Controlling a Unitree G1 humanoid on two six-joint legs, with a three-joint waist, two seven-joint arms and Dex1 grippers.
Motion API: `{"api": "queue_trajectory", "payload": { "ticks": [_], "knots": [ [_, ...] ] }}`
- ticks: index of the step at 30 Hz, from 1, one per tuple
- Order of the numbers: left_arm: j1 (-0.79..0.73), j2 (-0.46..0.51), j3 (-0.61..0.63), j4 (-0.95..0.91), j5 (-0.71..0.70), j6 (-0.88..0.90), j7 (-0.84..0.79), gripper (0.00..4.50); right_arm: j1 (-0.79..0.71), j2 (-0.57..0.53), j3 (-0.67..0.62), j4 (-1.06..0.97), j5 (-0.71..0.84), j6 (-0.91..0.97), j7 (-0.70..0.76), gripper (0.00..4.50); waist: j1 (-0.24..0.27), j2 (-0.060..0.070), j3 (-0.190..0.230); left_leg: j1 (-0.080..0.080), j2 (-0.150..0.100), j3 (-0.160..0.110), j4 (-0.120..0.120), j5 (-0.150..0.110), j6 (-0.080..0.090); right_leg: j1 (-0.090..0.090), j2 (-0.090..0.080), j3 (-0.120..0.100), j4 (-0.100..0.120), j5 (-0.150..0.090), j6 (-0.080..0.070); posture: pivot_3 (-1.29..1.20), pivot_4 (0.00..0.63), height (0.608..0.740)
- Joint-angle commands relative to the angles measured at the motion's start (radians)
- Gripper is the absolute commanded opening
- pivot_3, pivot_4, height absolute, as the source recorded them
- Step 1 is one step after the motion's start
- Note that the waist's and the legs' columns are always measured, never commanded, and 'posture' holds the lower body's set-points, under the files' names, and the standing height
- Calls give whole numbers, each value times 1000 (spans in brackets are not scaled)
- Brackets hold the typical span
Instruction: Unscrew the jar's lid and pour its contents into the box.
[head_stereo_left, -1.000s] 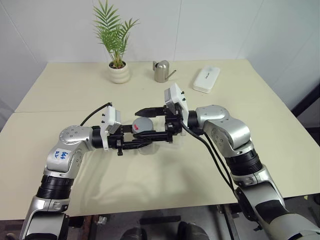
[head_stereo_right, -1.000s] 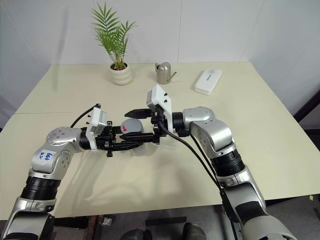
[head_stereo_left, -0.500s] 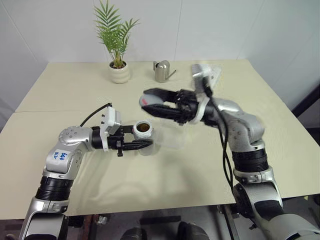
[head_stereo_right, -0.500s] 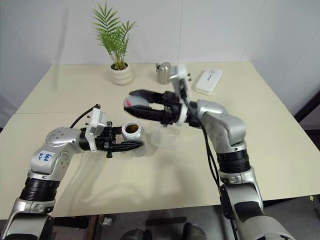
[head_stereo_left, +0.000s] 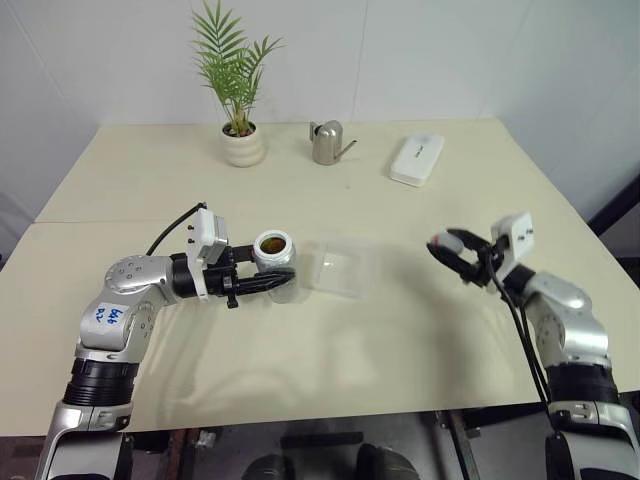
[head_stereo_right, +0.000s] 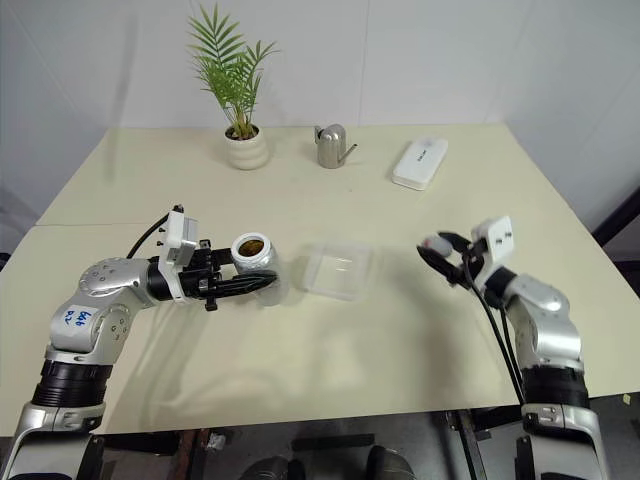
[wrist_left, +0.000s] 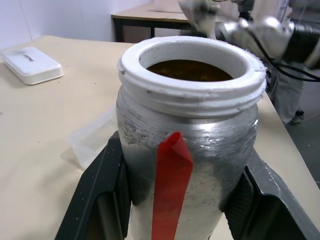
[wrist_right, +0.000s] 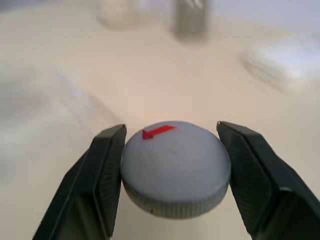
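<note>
cream worktop, and the left gripper clamps its jaws on the open jar just beside the clear box, ready to pour; right gripper pinches the lid, still moving, well clear.

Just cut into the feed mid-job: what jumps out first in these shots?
The open jar, brown contents visible inside, stands out near the table's middle, clamped upright in the left gripper. Out over the table's right side, the right gripper holds the grey lid with its red mark. Between them lies the clear box on the table, just beside the jar.
</note>
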Motion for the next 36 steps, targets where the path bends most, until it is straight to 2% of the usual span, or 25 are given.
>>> {"api": "queue_trajectory", "payload": {
  "ticks": [1,4,10,13,19,23,27,30,36],
  "knots": [
    [-18,6,20,-12,-18,-5,3,1938,53,5,-33,59,-21,-97,-36,2667,-6,0,0,0,0,0,0,0,0,0,0,1,0,0,0,0,150,740],
    [-36,0,21,7,-16,-9,10,1938,94,23,-38,59,1,-91,-37,2667,-12,0,0,1,0,-2,0,0,0,1,0,1,0,0,0,0,150,740],
    [-60,-5,24,52,-15,-13,12,1938,89,23,-63,7,57,-56,-34,4459,-13,0,0,4,1,-3,1,0,0,2,0,2,1,1,0,0,150,740],
    [-76,-6,24,68,-16,-8,17,1938,83,3,-70,-72,97,-10,-17,4459,-12,0,0,3,1,-3,1,0,0,2,0,2,1,1,0,0,150,740],
    [-80,12,7,80,10,-30,0,1938,39,-120,-51,-360,264,280,88,4459,-9,2,1,3,1,-3,1,0,0,2,0,2,0,1,0,0,150,740],
    [-116,7,0,147,72,-94,26,1938,-2,-252,30,-547,340,475,192,4459,0,2,1,2,1,-4,1,0,0,2,0,1,0,1,0,0,150,740],
    [-188,-12,-35,236,142,-133,65,1938,-7,-345,105,-670,335,547,261,4459,14,2,1,1,1,-4,2,-1,1,2,0,1,-1,1,-1,0,150,740],
    [-234,-35,-65,285,195,-171,98,1938,4,-362,103,-714,348,568,269,4459,28,1,1,-1,0,-4,2,-1,2,1,-1,0,-2,1,0,0,150,740],
    [-345,-94,-140,412,341,-238,205,1938,45,-320,57,-729,347,562,202,4459,45,1,1,-2,-2,-3,3,-2,4,1,-1,-1,-4,2,2,0,150,740]
  ]
}}
